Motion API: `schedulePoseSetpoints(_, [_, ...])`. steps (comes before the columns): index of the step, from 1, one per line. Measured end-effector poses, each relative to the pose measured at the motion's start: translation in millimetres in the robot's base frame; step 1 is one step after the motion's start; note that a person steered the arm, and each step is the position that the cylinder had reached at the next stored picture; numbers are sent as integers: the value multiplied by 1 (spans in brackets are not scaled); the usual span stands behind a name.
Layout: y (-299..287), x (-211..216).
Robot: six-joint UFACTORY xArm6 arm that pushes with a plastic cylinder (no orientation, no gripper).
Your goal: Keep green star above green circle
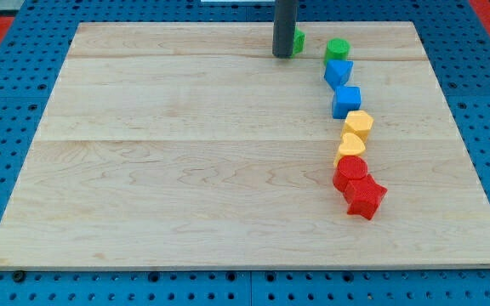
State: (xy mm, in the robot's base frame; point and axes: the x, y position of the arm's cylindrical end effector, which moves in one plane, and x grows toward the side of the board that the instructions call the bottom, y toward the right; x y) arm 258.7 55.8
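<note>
The green star (299, 39) sits near the view's top edge of the board (185, 153), mostly hidden behind our rod, so we see only a sliver of it on the rod's right side and cannot confirm its shape. Our tip (282, 55) rests touching or just beside the star's left flank; we have no pincer here, only the bare rod, which grips nothing. The green circle (338, 48) lies near the star, to the view's right and only slightly lower. That thin margin is the risk, we judge: a push toward the view's right or bottom would slide the star level with or below the circle, or knock it into the circle. A push toward the top could send it off the board. Below the circle, the blue blocks (340, 85) trail downward, the triangle right up against it.
</note>
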Motion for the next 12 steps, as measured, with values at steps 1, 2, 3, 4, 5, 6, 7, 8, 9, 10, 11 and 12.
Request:
schedulePoseSetpoints(1, [-4,-21])
schedulePoseSetpoints(2, [-22,-28])
schedulePoseSetpoints(3, [-54,-45])
schedulePoseSetpoints(4, [-55,-64])
schedulePoseSetpoints(5, [-45,-59])
schedulePoseSetpoints(6, [-40,-48])
schedulePoseSetpoints(7, [-32,-40])
schedulePoseSetpoints(8, [-12,-47])
schedulePoseSetpoints(9, [-18,-63])
schedulePoseSetpoints(10, [-8,-66])
schedulePoseSetpoints(11, [17,-60])
schedulePoseSetpoints(12, [23,-64])
